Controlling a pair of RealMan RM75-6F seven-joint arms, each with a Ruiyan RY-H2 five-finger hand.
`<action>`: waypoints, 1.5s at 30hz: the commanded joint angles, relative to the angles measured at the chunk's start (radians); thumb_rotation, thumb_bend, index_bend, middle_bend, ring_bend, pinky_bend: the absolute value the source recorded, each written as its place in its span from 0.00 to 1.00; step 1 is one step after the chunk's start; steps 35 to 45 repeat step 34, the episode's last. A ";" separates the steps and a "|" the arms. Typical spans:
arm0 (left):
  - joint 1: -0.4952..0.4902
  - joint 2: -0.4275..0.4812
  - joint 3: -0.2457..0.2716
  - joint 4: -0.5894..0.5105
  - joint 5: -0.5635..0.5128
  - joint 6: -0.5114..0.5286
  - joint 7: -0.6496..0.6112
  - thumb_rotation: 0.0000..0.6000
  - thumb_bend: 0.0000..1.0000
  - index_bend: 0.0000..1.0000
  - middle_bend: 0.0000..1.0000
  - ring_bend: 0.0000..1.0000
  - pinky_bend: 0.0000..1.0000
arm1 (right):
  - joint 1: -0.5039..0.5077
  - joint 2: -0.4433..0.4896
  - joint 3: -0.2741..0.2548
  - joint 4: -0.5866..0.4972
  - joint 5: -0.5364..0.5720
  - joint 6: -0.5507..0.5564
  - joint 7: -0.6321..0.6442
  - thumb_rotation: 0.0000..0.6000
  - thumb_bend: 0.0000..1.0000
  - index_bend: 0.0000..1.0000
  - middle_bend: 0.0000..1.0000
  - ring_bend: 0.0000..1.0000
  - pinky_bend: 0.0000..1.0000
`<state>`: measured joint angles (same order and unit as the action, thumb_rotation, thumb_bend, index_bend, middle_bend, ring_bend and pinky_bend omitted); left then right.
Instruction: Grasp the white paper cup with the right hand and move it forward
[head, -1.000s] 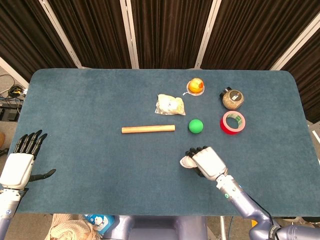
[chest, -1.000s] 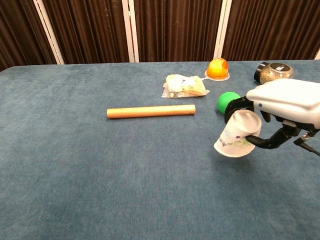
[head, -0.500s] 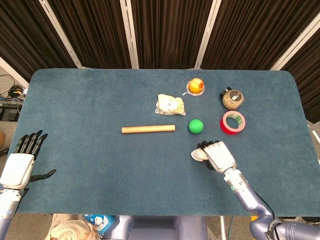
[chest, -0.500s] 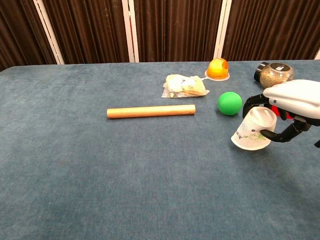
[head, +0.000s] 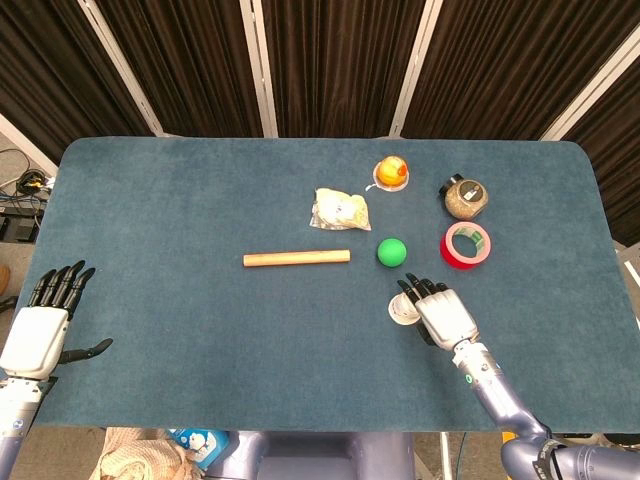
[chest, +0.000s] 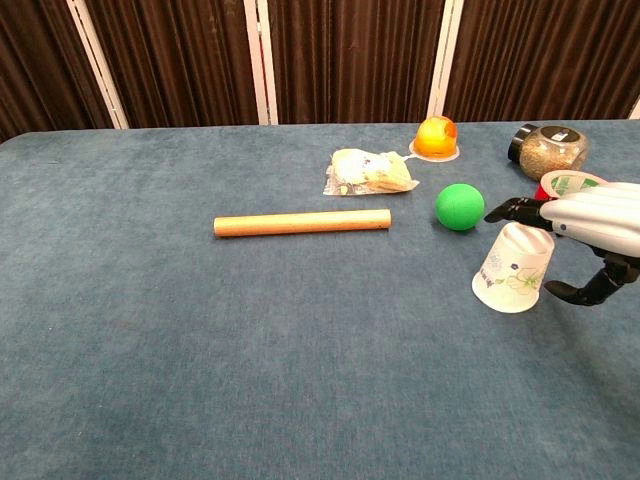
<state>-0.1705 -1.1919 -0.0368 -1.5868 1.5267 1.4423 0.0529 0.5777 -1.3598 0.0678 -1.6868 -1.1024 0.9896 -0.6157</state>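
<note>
White paper cup with a printed pattern (chest: 514, 267) sits upside down, wide rim on the blue cloth table (chest: 150, 330), near the green ball (chest: 460, 206). Right hand (chest: 590, 222) has fingers spread beside the cup, apparently clear of it. Withdraw straight back without clipping the cup, or it tips. Left hand (head: 40, 328) idle at the near-left edge, fingers apart, empty.

right robot hand (chest: 590, 225): fingers spread | left robot hand (head: 42, 325): fingers apart
</note>
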 joint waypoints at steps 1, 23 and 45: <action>0.000 0.000 0.000 0.000 -0.001 0.000 -0.001 1.00 0.02 0.00 0.00 0.00 0.00 | 0.002 0.018 -0.002 -0.023 0.010 0.018 -0.026 1.00 0.44 0.00 0.00 0.06 0.18; 0.005 -0.014 -0.003 0.018 0.033 0.039 -0.011 1.00 0.02 0.00 0.00 0.00 0.00 | -0.361 0.231 -0.129 -0.007 -0.401 0.563 0.343 1.00 0.43 0.00 0.00 0.00 0.11; 0.006 -0.032 -0.005 0.061 0.064 0.072 0.000 1.00 0.02 0.00 0.00 0.00 0.00 | -0.461 0.212 -0.124 0.093 -0.415 0.646 0.466 1.00 0.43 0.00 0.00 0.00 0.09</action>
